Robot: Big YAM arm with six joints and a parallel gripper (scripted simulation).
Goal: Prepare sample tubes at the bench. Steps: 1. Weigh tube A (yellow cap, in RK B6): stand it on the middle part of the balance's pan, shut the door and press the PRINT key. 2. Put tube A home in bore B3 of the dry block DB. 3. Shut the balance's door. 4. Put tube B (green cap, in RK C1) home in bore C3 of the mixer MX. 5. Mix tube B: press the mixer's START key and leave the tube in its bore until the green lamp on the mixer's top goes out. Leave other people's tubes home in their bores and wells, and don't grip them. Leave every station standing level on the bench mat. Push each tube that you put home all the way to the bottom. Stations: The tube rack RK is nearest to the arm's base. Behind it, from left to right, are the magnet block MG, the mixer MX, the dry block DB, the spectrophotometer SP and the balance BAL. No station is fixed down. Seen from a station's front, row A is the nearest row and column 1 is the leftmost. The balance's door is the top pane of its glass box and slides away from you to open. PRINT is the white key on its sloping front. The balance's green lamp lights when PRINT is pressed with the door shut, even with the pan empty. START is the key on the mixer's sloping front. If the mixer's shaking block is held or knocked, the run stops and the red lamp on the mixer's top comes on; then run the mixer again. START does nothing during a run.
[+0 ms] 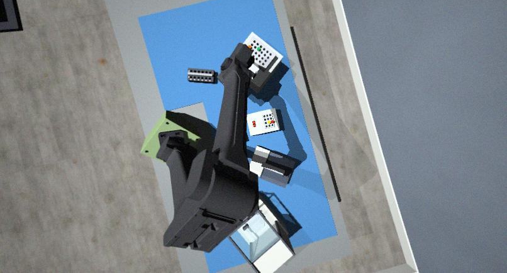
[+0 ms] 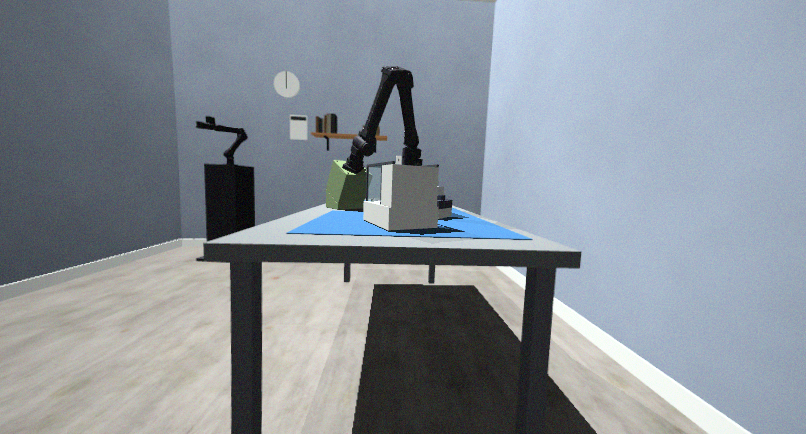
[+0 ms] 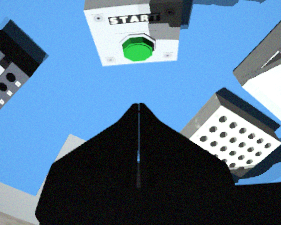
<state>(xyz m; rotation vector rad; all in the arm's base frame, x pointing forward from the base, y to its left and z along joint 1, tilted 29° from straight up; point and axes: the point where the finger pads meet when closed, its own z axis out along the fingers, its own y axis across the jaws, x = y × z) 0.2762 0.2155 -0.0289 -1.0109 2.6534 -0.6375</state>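
Observation:
My gripper [image 3: 138, 112] is shut, its tips short of the green START key [image 3: 137, 50] on the white mixer [image 1: 275, 51] [image 3: 99, 41] in the wrist view, with blue mat showing between. The arm hides the fingertips in the top view. Tube B's green cap [image 1: 258, 48] stands among the mixer's bores. The mixer's lamps cannot be made out. Tube A's yellow cap [image 1: 268, 122] is in the dry block's [image 1: 258, 129] middle row, beside a red cap. The balance [image 1: 273, 258] [image 2: 414, 197] has its glass box; the door's state is unclear. PRINT is hidden.
The magnet block [image 1: 200, 74] [image 3: 25, 53] is left of the gripper in the wrist view, the tube rack [image 3: 205, 121] close to its right. An orange cap [image 1: 250, 46] is in the mixer. The spectrophotometer [image 1: 261, 150] stands between dry block and balance. The green base housing [image 1: 152, 139] [image 2: 345, 191] is at the mat's edge.

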